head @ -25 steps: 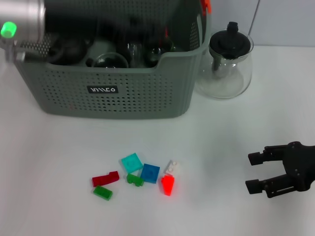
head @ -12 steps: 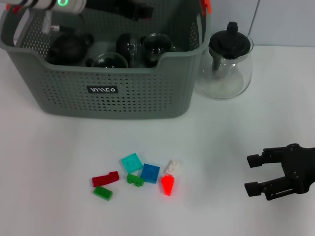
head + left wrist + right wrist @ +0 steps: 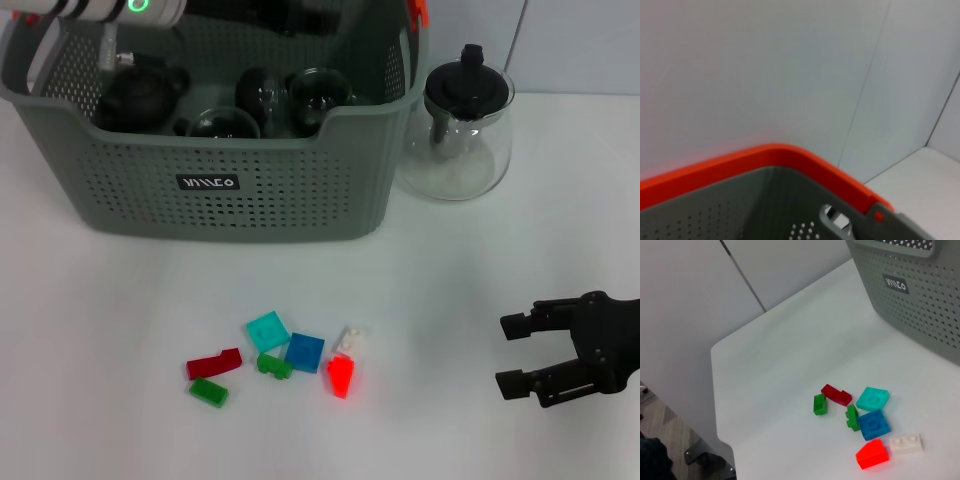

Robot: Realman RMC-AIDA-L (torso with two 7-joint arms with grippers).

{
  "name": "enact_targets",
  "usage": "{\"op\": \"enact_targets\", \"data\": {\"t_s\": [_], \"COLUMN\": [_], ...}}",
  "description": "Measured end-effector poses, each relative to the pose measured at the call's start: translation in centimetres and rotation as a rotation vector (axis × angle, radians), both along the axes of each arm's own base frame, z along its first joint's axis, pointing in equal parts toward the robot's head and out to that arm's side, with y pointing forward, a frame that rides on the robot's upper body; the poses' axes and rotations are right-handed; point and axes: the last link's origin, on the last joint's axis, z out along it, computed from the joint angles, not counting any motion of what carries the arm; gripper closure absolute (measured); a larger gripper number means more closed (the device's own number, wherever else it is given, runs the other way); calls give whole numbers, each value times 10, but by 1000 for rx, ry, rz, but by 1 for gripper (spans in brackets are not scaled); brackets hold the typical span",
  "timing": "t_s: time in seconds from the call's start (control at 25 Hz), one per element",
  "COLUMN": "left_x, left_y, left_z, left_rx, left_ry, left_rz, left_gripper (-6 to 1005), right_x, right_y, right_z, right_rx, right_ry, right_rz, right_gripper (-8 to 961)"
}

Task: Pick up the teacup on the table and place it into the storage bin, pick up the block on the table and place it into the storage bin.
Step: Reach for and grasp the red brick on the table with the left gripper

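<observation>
Left arm [image 3: 95,10] lowered over storage bin [image 3: 230,190] — right end effector [image 3: 512,352] open, low

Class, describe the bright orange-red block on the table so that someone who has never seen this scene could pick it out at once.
Start at the storage bin and look down the white table to the cluster of small blocks in front of it. The orange-red block lies at the cluster's right end, just below a small white block and right of the blue block; it alone is wedge-shaped and glowing orange-red.
</observation>
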Motion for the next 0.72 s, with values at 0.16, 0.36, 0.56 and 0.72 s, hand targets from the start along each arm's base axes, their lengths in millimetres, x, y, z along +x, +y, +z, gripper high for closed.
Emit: {"op": "enact_targets", "data": {"t_s": [0.16,0.36,0.56,0.72], "left_x": [8,9,-15,-40], "left_y": [-26,-85,-124,-135], "left_z": [13,23,24,15], "left_rx": [-63,-266,-434,-488], "left_ry": [-76,-100,5,134], "left_rz": [-119,-394,-455,-377], "left_gripper": [409,302,67,65], "right_x": [1,2,3,2], "right_y": [-1,0,2,3], "right_z": [0,0,0,-1], "right_rx": [0,8,21,19], "right_ry": [0,-3,3,7], "right_rz": [-3,-6,-19,-21], "right_gripper": [12,12,13,13]}}
